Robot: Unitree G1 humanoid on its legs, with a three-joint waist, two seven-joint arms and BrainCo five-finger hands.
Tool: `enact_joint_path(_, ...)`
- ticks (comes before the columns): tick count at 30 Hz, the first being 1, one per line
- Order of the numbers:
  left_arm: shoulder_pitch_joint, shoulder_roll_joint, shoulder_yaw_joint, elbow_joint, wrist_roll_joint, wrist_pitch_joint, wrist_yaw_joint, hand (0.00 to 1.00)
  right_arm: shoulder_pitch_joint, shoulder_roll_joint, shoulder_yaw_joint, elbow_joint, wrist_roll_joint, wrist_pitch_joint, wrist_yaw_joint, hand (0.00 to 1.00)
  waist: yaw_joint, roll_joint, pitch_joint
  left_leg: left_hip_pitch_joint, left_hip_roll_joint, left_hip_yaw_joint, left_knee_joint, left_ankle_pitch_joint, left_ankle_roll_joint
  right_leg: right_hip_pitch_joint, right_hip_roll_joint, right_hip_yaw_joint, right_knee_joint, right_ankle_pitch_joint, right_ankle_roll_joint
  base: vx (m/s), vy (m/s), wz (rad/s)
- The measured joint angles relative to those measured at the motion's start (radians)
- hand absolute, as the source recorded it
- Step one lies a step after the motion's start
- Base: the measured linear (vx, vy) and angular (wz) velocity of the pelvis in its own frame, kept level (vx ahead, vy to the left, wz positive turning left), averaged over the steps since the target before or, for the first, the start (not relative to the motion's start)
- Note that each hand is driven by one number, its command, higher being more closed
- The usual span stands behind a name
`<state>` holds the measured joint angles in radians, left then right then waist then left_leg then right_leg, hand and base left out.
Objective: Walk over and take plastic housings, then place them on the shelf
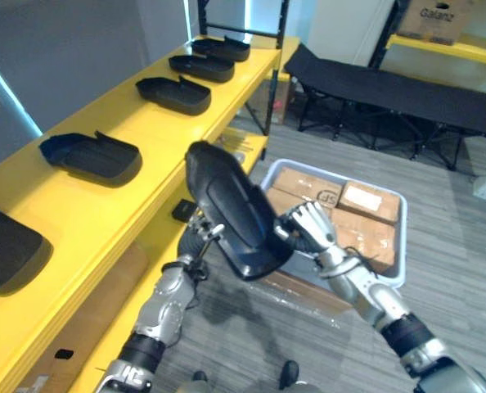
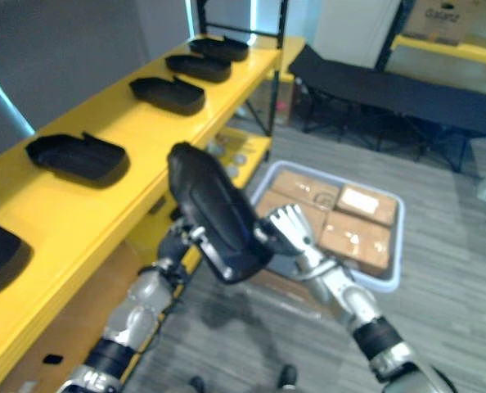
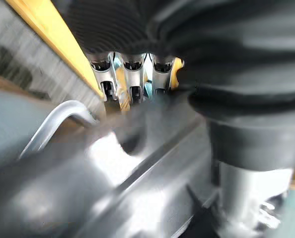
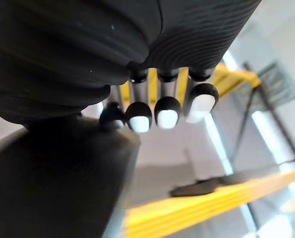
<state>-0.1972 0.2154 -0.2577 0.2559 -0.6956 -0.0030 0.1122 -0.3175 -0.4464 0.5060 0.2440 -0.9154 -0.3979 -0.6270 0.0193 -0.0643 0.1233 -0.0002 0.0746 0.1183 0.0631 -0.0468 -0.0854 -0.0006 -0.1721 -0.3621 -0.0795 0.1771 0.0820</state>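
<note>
A dark plastic housing [image 1: 231, 209] hangs upright in the air, clamped between my two hands, just off the front edge of the yellow shelf [image 1: 104, 217]. My left hand [image 1: 199, 239] presses its lower left side, with its fingers [image 3: 131, 74] straight against the housing [image 3: 88, 178]. From the other side my right hand [image 1: 310, 226] pushes with straight fingers [image 4: 166, 111] on the housing [image 4: 53, 183]. Several more black housings lie in a row on the shelf top, among them one at the near left [image 1: 92, 155] and one further back [image 1: 174, 93].
A pale blue bin [image 1: 394, 277] with cardboard boxes [image 1: 367, 203] stands on the grey floor to my right. Behind it stretches a black folding cot [image 1: 407, 90]. A second yellow rack with a cardboard box [image 1: 435, 18] is at the back right.
</note>
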Motion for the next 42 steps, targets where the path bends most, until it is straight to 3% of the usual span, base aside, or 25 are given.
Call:
enact_joint_path(8,0.0,0.015,-0.01,0.0,-0.085,0.029,-0.023,1.0,0.0,0.012,0.049,-0.045,0.021,-0.022,-0.03,1.0,0.005,0.0,0.0,0.0,0.0,0.0,0.001,0.0,0.0,0.0,-0.002,0.0,0.0,0.0,0.0,0.0,0.0,0.0)
enact_joint_path(15,-0.009,0.042,-0.095,-0.001,-0.164,0.062,-0.043,1.0,-0.001,0.034,0.065,-0.083,0.046,-0.03,-0.033,1.0,-0.005,0.0,0.0,0.0,0.0,0.001,0.002,0.0,0.0,0.0,-0.005,0.001,0.0,0.0,-0.001,0.0,0.0,0.0)
enact_joint_path(16,-0.021,0.051,-0.106,-0.001,-0.163,0.06,-0.036,1.0,-0.001,0.034,0.065,-0.083,0.057,-0.029,-0.034,0.0,-0.006,0.0,0.0,0.0,0.001,0.002,0.003,0.0,0.0,0.0,-0.005,0.002,0.0,0.0,-0.001,0.0,0.0,0.0)
enact_joint_path(20,-0.051,0.053,-0.117,-0.007,-0.148,0.024,0.002,1.0,-0.001,0.038,0.062,-0.085,0.095,-0.02,-0.056,0.0,-0.009,0.0,0.0,0.0,0.001,0.003,0.004,0.0,0.0,0.0,-0.005,0.004,0.0,-0.002,-0.003,0.0,0.0,0.0)
enact_joint_path(25,-0.064,0.053,-0.098,-0.055,-0.107,-0.056,0.061,1.0,0.003,0.046,0.042,-0.089,0.139,-0.018,-0.074,0.0,-0.01,0.0,0.0,0.0,0.002,0.002,0.005,-0.001,-0.001,0.0,-0.004,0.004,0.0,-0.002,-0.003,0.0,0.0,0.0)
enact_joint_path(28,-0.069,0.051,-0.07,-0.097,-0.034,-0.096,0.118,1.0,0.017,0.051,0.036,-0.089,0.168,-0.015,-0.076,0.0,-0.01,-0.001,0.0,0.0,0.002,0.002,0.005,-0.001,-0.001,0.0,-0.004,0.004,0.0,-0.002,-0.003,0.0,0.0,0.0)
enact_joint_path(31,-0.075,0.045,-0.057,-0.153,0.154,-0.142,0.235,1.0,0.04,0.064,0.031,-0.087,0.226,0.006,-0.08,0.0,-0.007,-0.003,0.001,0.0,0.001,0.002,0.004,-0.001,-0.001,0.0,-0.004,0.004,0.0,-0.002,-0.003,0.0,0.0,0.0)
enact_joint_path(36,-0.081,-0.051,0.064,-0.272,0.478,-0.213,0.444,1.0,0.052,0.13,-0.044,-0.091,0.466,0.004,-0.048,0.0,-0.007,-0.003,0.001,0.003,-0.001,0.002,0.005,-0.001,-0.001,0.003,0.0,0.002,0.0,-0.002,-0.003,0.0,0.0,0.0)
enact_joint_path(38,-0.081,-0.062,0.095,-0.295,0.575,-0.215,0.495,1.0,0.056,0.146,-0.074,-0.122,0.515,0.0,-0.039,0.0,-0.007,-0.002,0.002,0.004,-0.002,0.002,0.005,-0.001,-0.001,0.004,0.0,0.002,0.0,-0.002,-0.003,0.0,0.0,0.0)
enact_joint_path(39,-0.079,-0.072,0.136,-0.306,0.67,-0.213,0.555,1.0,0.06,0.16,-0.117,-0.16,0.59,-0.015,-0.023,0.0,-0.007,-0.002,0.002,0.007,-0.003,0.003,0.002,-0.001,-0.001,0.005,0.001,0.002,0.0,-0.002,-0.003,0.0,0.0,0.0)
enact_joint_path(42,-0.072,-0.072,0.207,-0.311,0.782,-0.202,0.634,1.0,0.079,0.174,-0.231,-0.249,0.739,-0.041,0.02,0.0,-0.008,0.0,0.003,0.025,-0.007,0.005,-0.002,-0.001,0.0,0.019,0.0,0.003,0.0,-0.006,-0.001,0.0,0.004,-0.01)
